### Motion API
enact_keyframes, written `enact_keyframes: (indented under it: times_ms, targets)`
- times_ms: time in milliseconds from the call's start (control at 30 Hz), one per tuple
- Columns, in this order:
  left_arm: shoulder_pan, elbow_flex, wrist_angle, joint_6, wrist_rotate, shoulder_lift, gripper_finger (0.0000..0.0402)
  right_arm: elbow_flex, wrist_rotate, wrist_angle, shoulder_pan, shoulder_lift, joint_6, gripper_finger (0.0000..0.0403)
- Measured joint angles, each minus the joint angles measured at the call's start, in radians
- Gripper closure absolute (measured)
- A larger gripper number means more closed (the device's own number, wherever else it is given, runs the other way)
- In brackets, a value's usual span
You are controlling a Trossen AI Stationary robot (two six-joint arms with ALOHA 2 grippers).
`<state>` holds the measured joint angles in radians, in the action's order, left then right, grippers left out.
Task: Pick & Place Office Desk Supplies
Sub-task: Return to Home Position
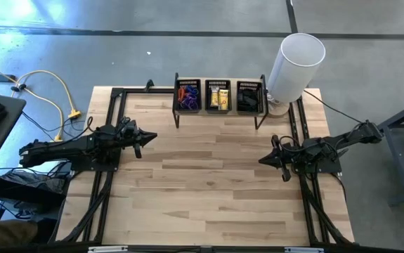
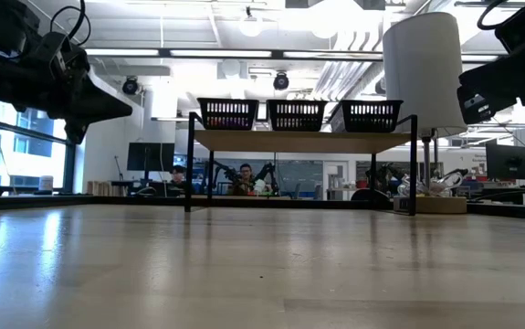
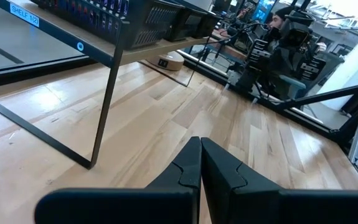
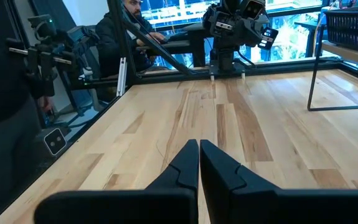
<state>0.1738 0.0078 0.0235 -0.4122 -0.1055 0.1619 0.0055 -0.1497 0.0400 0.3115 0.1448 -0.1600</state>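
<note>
The supplies lie in three black mesh trays on a raised shelf at the table's far edge: purple, blue, red and orange loops (image 1: 187,97) in the left tray, yellow packets (image 1: 219,97) in the middle tray, black clips (image 1: 249,98) in the right tray. My left gripper (image 1: 152,136) hovers shut over the table's left side, pointing right; its shut fingers show in the left wrist view (image 3: 200,163). My right gripper (image 1: 262,160) hovers shut over the right side, pointing left, also seen in the right wrist view (image 4: 199,163). Neither touches anything.
The shelf (image 1: 219,112) stands on thin black legs (image 3: 107,93) near the far edge. A tall white cylinder (image 1: 294,65) stands at the far right corner. Bare wooden tabletop (image 1: 209,183) lies between the arms and toward the near edge. A person sits beyond the table (image 4: 132,25).
</note>
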Motion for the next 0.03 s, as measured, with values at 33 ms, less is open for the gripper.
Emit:
enact_keyframes:
  times_ms: [33]
  targets:
    - [0.000,0.000,0.000,0.000,0.000,0.000,0.0401,0.000,0.000,0.000,0.000,0.000,0.000,0.0399]
